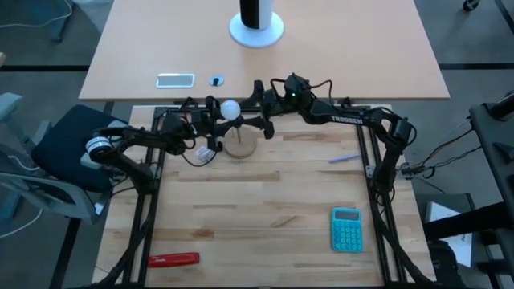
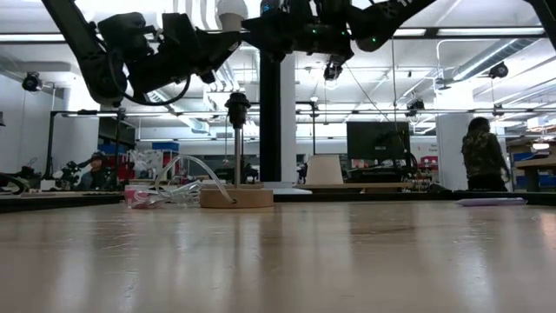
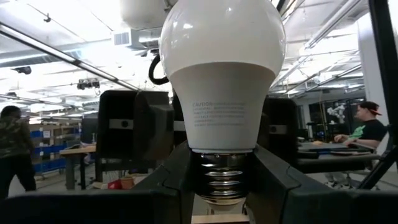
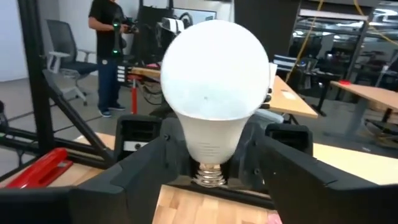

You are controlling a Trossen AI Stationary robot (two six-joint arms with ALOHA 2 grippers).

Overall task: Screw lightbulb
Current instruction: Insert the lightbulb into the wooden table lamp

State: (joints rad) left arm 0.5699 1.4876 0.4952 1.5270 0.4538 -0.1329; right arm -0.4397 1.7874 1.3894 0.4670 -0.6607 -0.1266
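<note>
Both tools flank the lightbulb (image 3: 222, 74); its base looks partly hidden.

We are in a large open workshop or robotics lab. Past the wooden table (image 2: 278, 252) we see a high ceiling with exposed ducts (image 2: 486, 52) and strip lights (image 2: 26, 37), a dark pillar (image 2: 270, 122), a monitor (image 2: 377, 140) on a far bench, and blue storage bins (image 3: 46, 134). People stand or sit at other workstations (image 2: 476, 155) (image 3: 367, 127). An office chair (image 4: 62, 38) and long wooden desks (image 4: 367, 93) fill the floor.
</note>
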